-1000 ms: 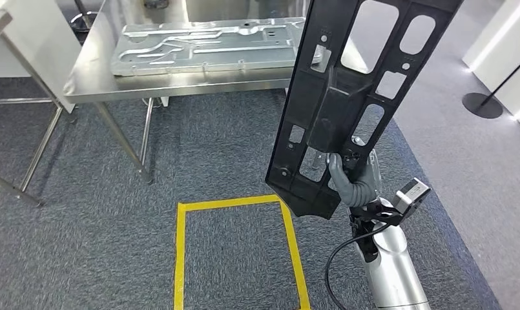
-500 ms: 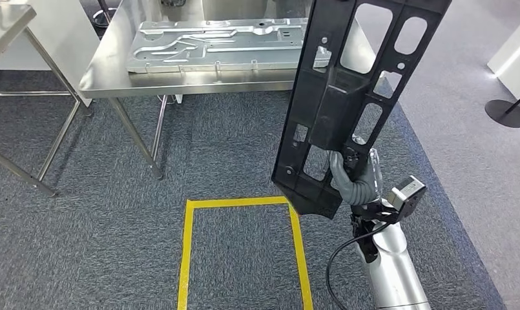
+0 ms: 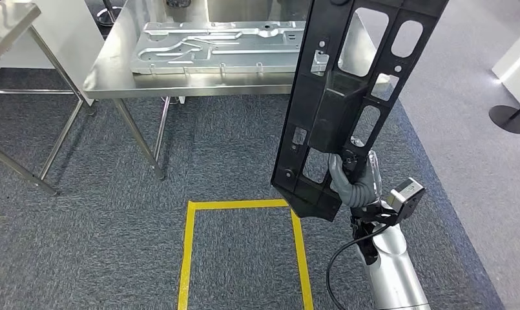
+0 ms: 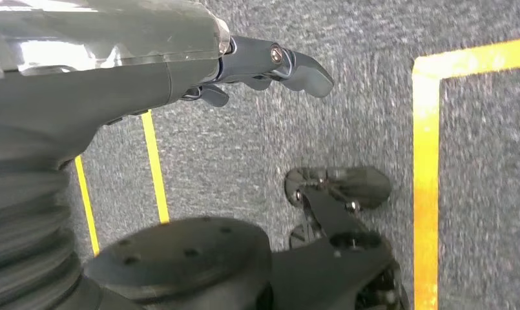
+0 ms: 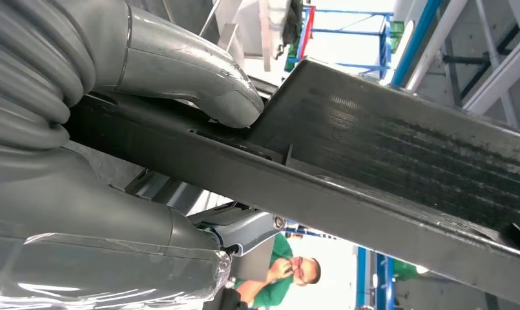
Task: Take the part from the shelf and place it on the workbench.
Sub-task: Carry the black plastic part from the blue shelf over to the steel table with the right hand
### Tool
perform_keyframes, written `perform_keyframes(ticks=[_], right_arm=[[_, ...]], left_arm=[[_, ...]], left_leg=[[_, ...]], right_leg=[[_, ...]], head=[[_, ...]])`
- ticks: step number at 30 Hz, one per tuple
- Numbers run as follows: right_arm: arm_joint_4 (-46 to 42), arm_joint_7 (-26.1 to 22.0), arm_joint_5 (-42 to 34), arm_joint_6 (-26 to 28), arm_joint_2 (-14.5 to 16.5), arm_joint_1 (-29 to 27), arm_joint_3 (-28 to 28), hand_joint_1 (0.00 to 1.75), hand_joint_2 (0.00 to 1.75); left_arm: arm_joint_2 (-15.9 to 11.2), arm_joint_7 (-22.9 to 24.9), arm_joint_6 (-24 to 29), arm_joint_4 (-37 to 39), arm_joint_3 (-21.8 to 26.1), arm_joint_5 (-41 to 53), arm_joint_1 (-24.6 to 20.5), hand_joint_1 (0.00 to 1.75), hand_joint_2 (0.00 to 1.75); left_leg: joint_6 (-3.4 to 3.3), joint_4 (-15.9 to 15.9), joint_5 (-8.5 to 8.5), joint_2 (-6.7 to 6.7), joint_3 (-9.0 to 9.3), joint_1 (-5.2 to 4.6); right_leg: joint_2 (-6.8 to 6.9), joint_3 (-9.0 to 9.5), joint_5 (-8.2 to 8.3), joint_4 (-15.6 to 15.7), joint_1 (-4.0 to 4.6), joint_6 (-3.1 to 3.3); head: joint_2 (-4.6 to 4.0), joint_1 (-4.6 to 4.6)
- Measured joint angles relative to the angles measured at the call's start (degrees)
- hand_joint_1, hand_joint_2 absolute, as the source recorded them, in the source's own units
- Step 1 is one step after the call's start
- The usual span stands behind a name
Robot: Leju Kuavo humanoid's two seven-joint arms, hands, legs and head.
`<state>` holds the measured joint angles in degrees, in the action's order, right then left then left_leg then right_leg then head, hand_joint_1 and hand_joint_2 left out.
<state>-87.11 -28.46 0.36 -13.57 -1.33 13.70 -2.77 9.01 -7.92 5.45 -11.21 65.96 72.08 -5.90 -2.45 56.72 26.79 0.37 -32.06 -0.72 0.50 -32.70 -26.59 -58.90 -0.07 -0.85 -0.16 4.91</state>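
Note:
The part is a long black plastic panel (image 3: 347, 97) with several cut-outs. It stands upright and tilted in front of me, and its top overlaps the workbench's right end in the picture. My right hand (image 3: 355, 184) grips it near its lower end, with the thumb wrapped over the rib. In the right wrist view the grey thumb (image 5: 199, 77) presses on the black panel (image 5: 386, 168). The workbench (image 3: 115, 71) is a steel table ahead, bearing a silver pressed-metal plate (image 3: 212, 48). My left hand (image 4: 270, 64) hangs over the carpet with fingers apart, holding nothing.
A yellow tape square (image 3: 244, 204) marks the grey carpet between me and the workbench. A second steel table (image 3: 11, 19) stands at the left. A round stanchion base (image 3: 510, 119) sits at the far right. A person in green (image 5: 289, 271) is visible beyond the part.
The whole view has shifted: the workbench and tape square now sit further right in the picture, so the camera moved. My right hand still holds the black panel the same way.

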Motion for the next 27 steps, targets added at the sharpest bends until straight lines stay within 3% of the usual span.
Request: perform_keyframes(ticks=[2,4,6,7,8,10,11,12,15,16,18,20,22,23,24,27], right_arm=[[-0.08,-0.03,-0.01,0.01,0.0,-0.05,0.02,1.75,1.75],[-0.09,-0.06,-0.02,0.02,0.07,-0.42,0.04,1.75,1.75],[-0.08,-0.04,-0.01,0.02,0.15,-1.09,0.04,1.75,1.75],[-0.08,-0.03,-0.01,0.02,0.15,-1.33,0.04,1.75,1.75],[-0.1,-0.02,-0.01,0.02,0.15,-1.46,0.04,1.75,1.75],[-0.13,-0.04,-0.01,0.02,0.15,-1.62,0.06,1.75,1.75],[-0.14,-0.05,0.02,0.02,0.15,-1.74,0.08,1.75,1.75],[-0.2,-0.07,0.04,0.02,0.15,-1.92,0.13,1.75,1.75],[-0.65,-0.1,0.11,0.05,0.01,-2.24,0.28,1.75,1.75],[-0.82,-0.11,0.11,0.07,-0.17,-2.25,0.33,1.75,1.75],[-1.07,-0.17,0.12,0.04,-0.59,-2.3,0.39,1.75,1.75],[-1.13,-0.19,0.22,-0.03,-0.76,-2.43,0.39,1.75,1.75],[-1.13,-0.19,0.38,-0.04,-0.76,-2.56,0.39,1.75,1.75],[-1.13,-0.2,0.44,-0.07,-0.76,-2.59,0.39,1.75,1.75],[-1.13,-0.2,0.5,-0.1,-0.76,-2.62,0.39,1.75,1.75],[-1.31,-0.31,0.61,-0.21,-0.76,-2.91,0.39,1.75,1.75]], left_arm=[[0.02,-0.1,-0.09,0.0,0.0,0.02,0.04,0.0,1.75],[0.02,-0.17,-0.24,0.0,0.0,-0.04,0.02,0.0,1.75],[0.02,-0.24,-0.38,0.0,0.0,-0.08,0.15,0.0,1.75],[0.02,-0.3,-0.41,0.0,0.0,-0.08,0.26,0.0,1.75],[0.04,-0.38,-0.44,0.0,0.0,-0.07,0.36,0.0,1.75],[0.07,-0.55,-0.46,0.0,0.0,-0.02,0.49,0.0,1.75],[0.09,-0.62,-0.46,0.0,-0.01,0.01,0.47,0.0,1.75],[0.09,-0.66,-0.45,0.0,-0.01,0.03,0.43,0.0,1.75],[0.1,-0.71,-0.44,0.0,-0.03,0.08,0.32,0.0,1.75],[0.11,-0.73,-0.44,0.0,-0.03,0.08,0.29,0.0,1.75],[0.13,-0.74,-0.44,0.0,-0.04,0.04,0.26,0.0,1.75],[0.13,-0.75,-0.44,0.0,-0.04,-0.04,0.43,0.0,1.75],[0.13,-0.82,-0.44,0.0,-0.03,-0.08,0.61,0.0,1.75],[0.13,-0.85,-0.44,0.0,-0.03,-0.08,0.65,0.0,1.75],[0.13,-0.89,-0.44,0.0,-0.03,-0.07,0.67,0.0,1.75],[0.13,-0.93,-0.44,0.01,-0.04,-0.02,0.84,0.0,1.75]], left_leg=[[-0.35,-0.49,-0.03,-0.11,1.14,0.16],[-0.52,-0.61,0.41,-0.16,1.82,0.18],[-0.47,-0.6,1.22,-0.38,2.66,0.18],[-0.35,-0.59,1.74,-0.53,3.29,0.19],[-0.2,-0.59,2.35,-0.66,4.07,0.2],[0.23,-0.53,3.73,-0.76,5.66,0.21],[0.53,-0.54,4.35,-0.79,6.15,0.21],[0.88,-0.63,4.85,-0.8,6.48,0.24],[1.91,0.83,4.72,-0.79,6.53,0.37],[2.14,3.3,4.09,-0.76,5.46,0.42],[2.49,10.91,3.82,-0.67,0.77,0.61],[2.71,17.35,7.13,-0.67,-4.86,0.75],[2.66,18.0,11.21,-0.67,-8.28,0.8],[2.49,16.13,11.38,-0.67,-8.89,0.79],[2.23,13.11,9.3,-0.62,-8.98,0.75],[1.54,4.21,-3.42,-0.38,-8.46,0.31]], right_leg=[[-0.14,-1.8,-1.75,-3.48,-0.15,-0.47],[-0.42,-6.21,-4.5,-10.63,-0.3,-0.9],[-0.48,-10.06,-5.42,-15.14,-0.54,-1.27],[-0.47,-10.5,-4.44,-14.36,-0.7,-1.44],[-0.47,-9.87,-2.51,-11.53,-0.88,-1.55],[-0.47,-7.46,2.44,-3.94,-1.09,-1.59],[-0.46,-6.62,3.86,-1.37,-0.95,-1.27],[-0.49,-6.24,4.57,-0.04,-0.72,-0.83],[-0.66,-5.18,3.65,0.51,-0.44,0.73],[-0.68,-4.37,3.14,0.66,-0.55,1.11],[-0.67,-2.49,1.91,0.91,-0.66,1.59],[-0.7,-0.61,0.37,0.96,-0.66,1.72],[-0.84,1.59,-1.34,0.97,-0.65,1.69],[-0.88,2.8,-2.24,0.98,-0.65,1.63],[-0.88,3.99,-3.15,1.02,-0.65,1.54],[-0.99,6.55,-5.72,1.31,-0.48,0.8]], head=[[0.01,-0.01],[0.0,-0.01],[0.0,-0.01],[0.01,-0.01],[0.01,-0.01],[0.01,-0.01],[0.01,0.0],[0.01,-0.01],[0.0,-0.02],[0.0,0.0],[0.01,0.0],[0.01,0.01],[0.01,0.01],[0.01,0.01],[0.01,0.01],[0.01,-0.01]])
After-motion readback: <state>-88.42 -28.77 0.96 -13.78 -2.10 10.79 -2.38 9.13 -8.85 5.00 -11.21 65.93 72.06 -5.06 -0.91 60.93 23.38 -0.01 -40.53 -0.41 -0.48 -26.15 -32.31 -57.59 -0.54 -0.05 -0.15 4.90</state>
